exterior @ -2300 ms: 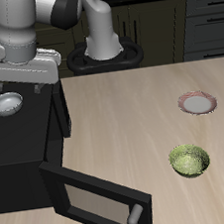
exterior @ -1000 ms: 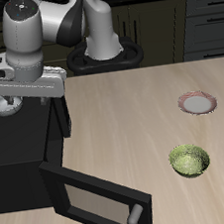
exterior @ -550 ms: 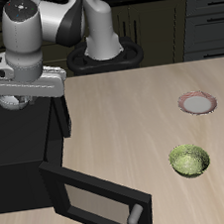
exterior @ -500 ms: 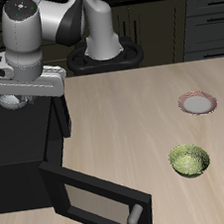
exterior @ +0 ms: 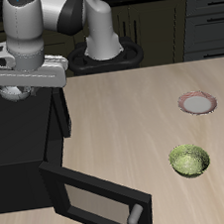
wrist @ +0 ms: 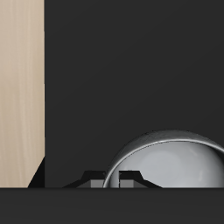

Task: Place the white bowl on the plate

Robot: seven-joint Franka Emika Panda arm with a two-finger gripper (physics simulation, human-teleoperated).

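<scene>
While the arm stands over the black box at the back of the surface (exterior: 131, 91), the gripper (exterior: 17, 91) appears to be closed on the white bowl (exterior: 12, 94), judging by the way the bowl hangs just under the hand, clear of the box top (exterior: 16, 127). The fingers themselves are mostly hidden by the hand's grey housing in the exterior view. In the wrist view the bowl (wrist: 166, 162) fills the space right at the fingertips, its pale shiny inside facing the camera, with the dark box top (wrist: 131, 61) behind it and a strip of the wooden surface (wrist: 21, 87) at one edge.

The plate (exterior: 197, 103) lies on the surface well apart from the bowl, across the surface on the far side of the robot's base and somewhat nearer the front edge. A green bowl (exterior: 188, 160) sits nearer the front edge than the plate, close to it but not touching. The box's door (exterior: 95, 198) hangs open toward the front.

The lift seems still under way and the carry is the next step. The move turns on a long sideways travel across the surface toward the plate, with a small shift forward, then a descent centred over the plate. The bowl should stay level and stop short of the green bowl.
</scene>
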